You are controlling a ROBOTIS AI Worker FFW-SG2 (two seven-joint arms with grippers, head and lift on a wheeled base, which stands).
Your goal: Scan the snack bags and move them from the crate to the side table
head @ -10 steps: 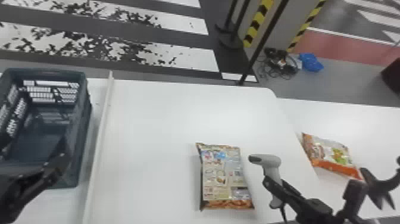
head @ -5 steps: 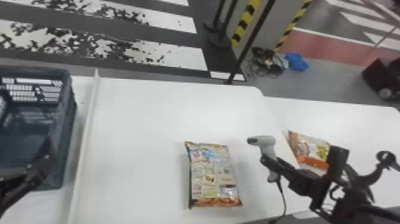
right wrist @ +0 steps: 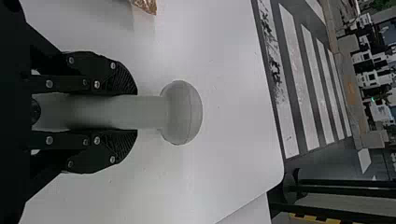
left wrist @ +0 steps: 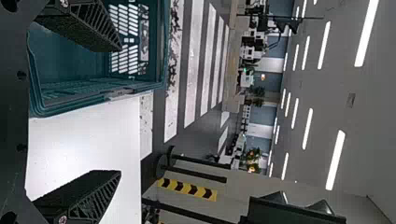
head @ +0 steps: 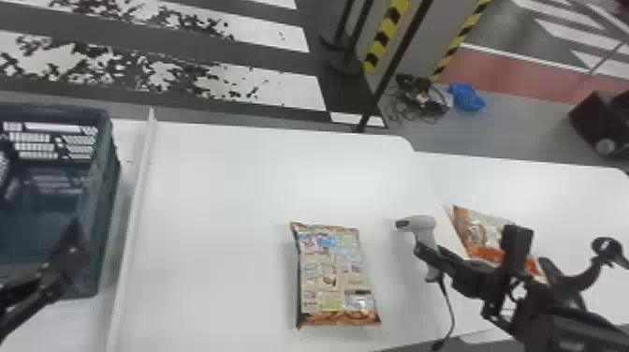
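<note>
In the head view my right gripper (head: 428,255) holds the grey-white scanner (head: 423,224) by its handle, to the right of a snack bag (head: 332,276) lying flat on the white table. The right wrist view has the right gripper (right wrist: 133,112) shut on the scanner (right wrist: 180,112), one finger on each side of the handle. A second, orange snack bag (head: 484,234) lies on the side table behind the right arm. At the left, my left gripper (head: 70,253) is over the crate (head: 100,206). The left wrist view shows the left gripper (left wrist: 119,109) with fingers wide apart beside the crate (left wrist: 98,95).
A raised white strip (head: 135,201) runs along the main table (head: 224,187) beside the crate. The side table (head: 561,196) adjoins at the right. The scanner's cable (head: 449,304) hangs toward the front edge. Black poles stand behind the table.
The head view has shifted, so tables, crate and bags appear farther left. The right gripper and scanner have moved right relative to the near bag, and more of the arm covers the orange bag.
</note>
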